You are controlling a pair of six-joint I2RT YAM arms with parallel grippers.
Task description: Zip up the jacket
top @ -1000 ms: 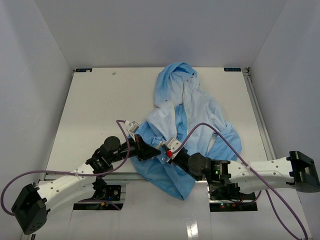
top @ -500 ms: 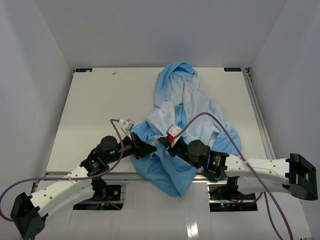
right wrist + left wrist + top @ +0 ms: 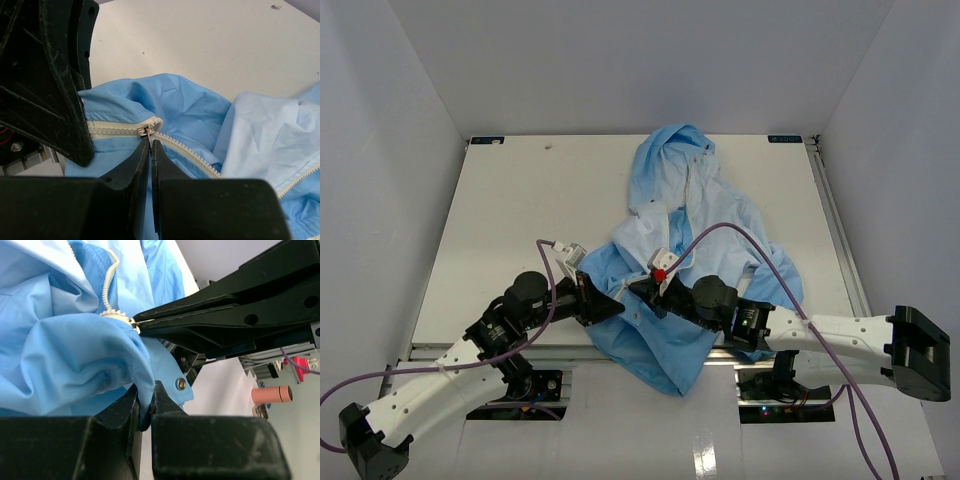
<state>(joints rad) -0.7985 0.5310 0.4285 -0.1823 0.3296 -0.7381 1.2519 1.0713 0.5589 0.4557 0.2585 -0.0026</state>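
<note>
The light blue jacket [image 3: 700, 215] lies crumpled on the white table [image 3: 510, 200], hood at the far side, hem hanging over the near edge. My left gripper [image 3: 612, 306] is shut on a fold of its fabric [image 3: 142, 390] near a metal snap [image 3: 181, 384]. Close to its right, my right gripper [image 3: 642, 290] is shut on the pull of the zipper slider [image 3: 146, 131]. Left of the slider the pale zipper strip [image 3: 112, 127] is joined. Right of it the teeth [image 3: 190, 156] run on apart. The right gripper's black fingers [image 3: 225, 315] meet the slider [image 3: 134, 324] in the left wrist view.
Purple cables [image 3: 740, 236] arc from both wrists, only the right one over the jacket. The table's near edge [image 3: 570, 350] lies just below the grippers, with the arm bases under it. Grey walls close in the sides and back. A pink cylinder [image 3: 270, 395] stands off the table.
Both grippers have shifted a little to the left. Both have stayed shut.
</note>
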